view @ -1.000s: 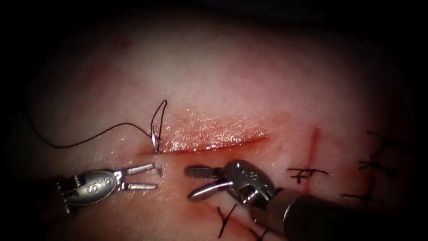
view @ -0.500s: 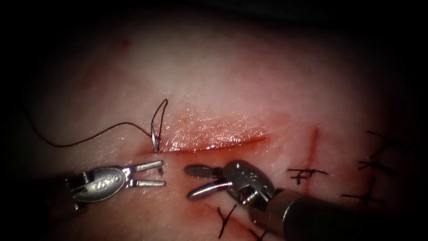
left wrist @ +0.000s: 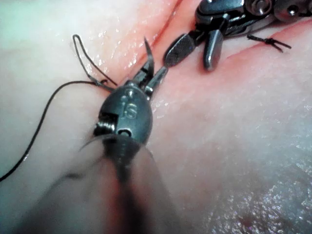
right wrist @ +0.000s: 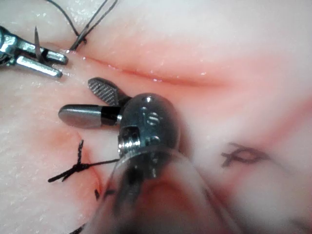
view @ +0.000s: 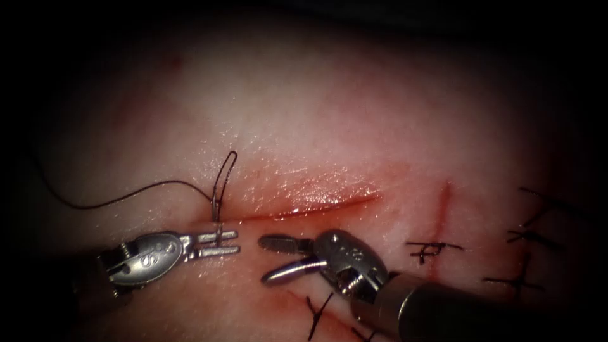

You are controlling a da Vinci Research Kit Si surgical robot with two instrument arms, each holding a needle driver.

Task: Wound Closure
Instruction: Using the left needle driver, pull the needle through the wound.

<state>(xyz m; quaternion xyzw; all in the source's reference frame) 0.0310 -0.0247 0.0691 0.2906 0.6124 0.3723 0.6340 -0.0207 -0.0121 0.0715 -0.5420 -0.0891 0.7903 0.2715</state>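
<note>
The cut (view: 316, 199) runs across the tissue (view: 354, 114). At its left end the curved needle (view: 218, 221) sits in the tissue. Its tail carries a thread loop (view: 225, 174) on the far edge, and its tip rises from the near edge. My left tool (view: 238, 243) has its jaws narrowed onto the needle just behind the tip (left wrist: 146, 48); the same hold shows in the right wrist view (right wrist: 63, 66). Dark thread (view: 126, 197) trails away to the left. My right tool (view: 265, 259) lies on the near side of the cut, jaws open (right wrist: 75, 99), holding nothing.
Tied dark stitches lie near the right tool (view: 430, 247) (view: 320, 310), and several more sit at the far right (view: 525, 234). A short red line (view: 443, 202) crosses the tissue right of the cut. Red fluid glistens along the cut.
The left tool moved right to the needle tip and its jaws narrowed around it. The thread loop and nearby tissue shifted slightly down. The right tool barely moved.
</note>
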